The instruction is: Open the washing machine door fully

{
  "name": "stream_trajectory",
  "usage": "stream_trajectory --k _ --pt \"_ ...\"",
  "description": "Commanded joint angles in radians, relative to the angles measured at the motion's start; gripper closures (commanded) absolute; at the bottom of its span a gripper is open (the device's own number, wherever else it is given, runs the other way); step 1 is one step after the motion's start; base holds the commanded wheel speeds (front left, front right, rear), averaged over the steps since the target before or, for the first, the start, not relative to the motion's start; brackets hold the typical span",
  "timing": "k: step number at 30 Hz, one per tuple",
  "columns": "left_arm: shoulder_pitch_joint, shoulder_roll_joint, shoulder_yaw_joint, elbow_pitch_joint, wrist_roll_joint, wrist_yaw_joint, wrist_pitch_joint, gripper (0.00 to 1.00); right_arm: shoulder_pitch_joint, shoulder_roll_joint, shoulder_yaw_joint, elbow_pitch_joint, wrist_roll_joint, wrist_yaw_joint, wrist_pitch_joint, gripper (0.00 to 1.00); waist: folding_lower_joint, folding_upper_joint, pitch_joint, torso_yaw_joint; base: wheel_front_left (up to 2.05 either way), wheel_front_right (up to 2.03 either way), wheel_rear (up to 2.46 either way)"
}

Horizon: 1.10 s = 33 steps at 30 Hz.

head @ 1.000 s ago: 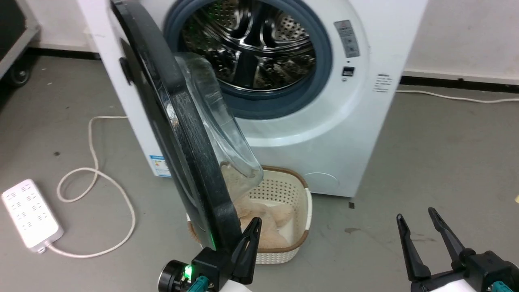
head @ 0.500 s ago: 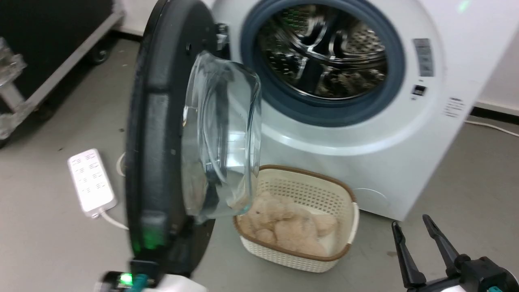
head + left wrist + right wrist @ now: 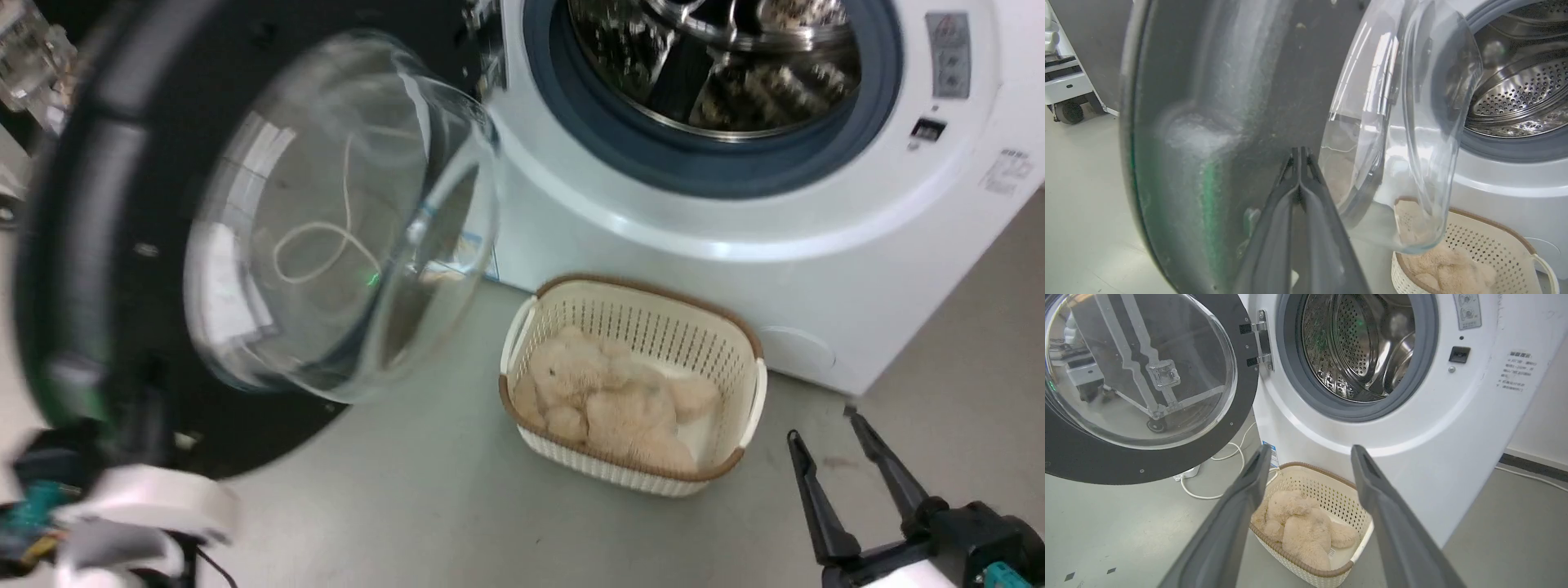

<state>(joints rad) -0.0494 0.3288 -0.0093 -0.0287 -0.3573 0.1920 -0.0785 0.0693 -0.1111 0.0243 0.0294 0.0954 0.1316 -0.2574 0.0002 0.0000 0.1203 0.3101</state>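
The washing machine door (image 3: 106,204) stands swung wide to the left on its hinge (image 3: 1262,339), its black inner face and bulging glass bowl (image 3: 343,220) turned toward me. To its right, the white washing machine (image 3: 735,229) shows its steel drum (image 3: 1367,347) inside the grey gasket. My left gripper (image 3: 1299,153) is shut, its tips at the door's black inner face (image 3: 1241,81), beside the glass bowl (image 3: 1404,122). The left forearm (image 3: 139,498) is a blur at the lower left. My right gripper (image 3: 823,425) hangs open and empty at the lower right, well away from the door (image 3: 1081,461).
A cream basket (image 3: 735,359) holding a beige plush toy (image 3: 620,400) sits on the floor in front of the washer. A white cord (image 3: 1224,457) loops on the floor under the door. A wheeled black case (image 3: 1069,112) stands at the far left.
The door has swung much further open to the left, from edge-on to showing its inner face. The left arm went left with it. The head camera has shifted; the right gripper moved a little too.
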Motion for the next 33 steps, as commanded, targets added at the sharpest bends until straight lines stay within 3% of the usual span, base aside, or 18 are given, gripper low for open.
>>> stream_trajectory --k 1,7,13,23,33 --pt "-0.022 0.006 0.018 0.004 -0.016 0.005 0.002 1.00 -0.022 -0.011 0.001 -0.005 0.003 -0.001 -0.004 0.00 -0.0002 0.0000 0.032 -0.005 0.00 0.00 0.00" --pt "-0.086 0.066 0.144 0.084 -0.118 -0.020 -0.003 1.00 -0.053 -0.055 0.001 -0.016 0.015 -0.001 -0.004 0.00 -0.0002 0.0000 0.098 -0.024 0.00 0.00 0.00" --pt "-0.135 0.107 0.195 0.173 -0.151 -0.043 -0.041 1.00 -0.066 -0.079 -0.004 -0.021 0.022 -0.001 -0.004 0.00 -0.0002 0.0000 0.130 -0.036 0.00 0.00 0.00" --pt "-0.164 0.113 0.187 0.256 -0.142 -0.062 -0.111 1.00 -0.075 -0.084 -0.015 -0.025 0.027 -0.001 -0.004 0.00 -0.0002 0.0000 0.108 -0.043 0.00 0.00 0.00" --pt "-0.086 0.076 0.138 0.113 -0.061 -0.093 -0.177 1.00 -0.044 -0.032 -0.066 -0.045 -0.011 -0.001 -0.004 0.00 -0.0002 0.0000 -0.036 -0.083 0.00 0.00 0.00"
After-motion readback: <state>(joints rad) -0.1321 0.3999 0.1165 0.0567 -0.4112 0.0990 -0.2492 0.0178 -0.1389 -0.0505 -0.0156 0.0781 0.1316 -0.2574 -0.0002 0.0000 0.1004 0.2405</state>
